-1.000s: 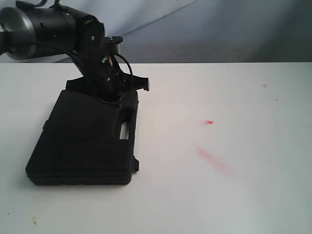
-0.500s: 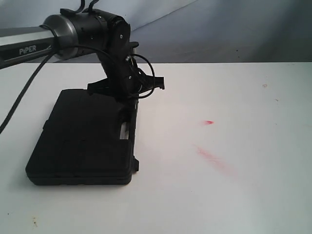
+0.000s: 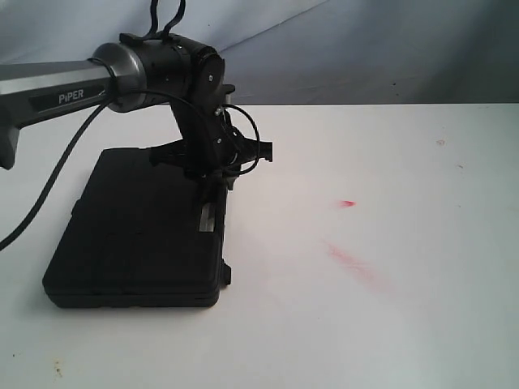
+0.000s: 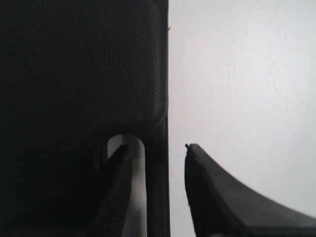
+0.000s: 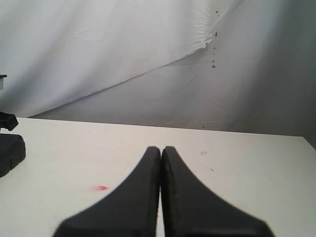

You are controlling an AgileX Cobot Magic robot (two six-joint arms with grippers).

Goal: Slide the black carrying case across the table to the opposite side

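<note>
Left wrist view: left end effector (image 4: 158, 147) released, jaws straddling the handle edge of the flat matte black plastic case (image 4: 74, 64); right end effector (image 5: 161, 148) clenched.

The case (image 3: 138, 235) takes up the left part of the table (image 3: 389, 324). The left arm (image 3: 146, 69) and its cable (image 3: 49, 182) hang over the case's far corner, blocking that side. The left gripper (image 4: 158, 150) stands spread across the handle bar (image 4: 157, 187), one finger (image 4: 116, 182) in the slot (image 3: 209, 217) and the other outside, with a sliver of room on each side. Right of the case the table is bare up to its edge; the red smears (image 3: 350, 259) lie flat.
</note>
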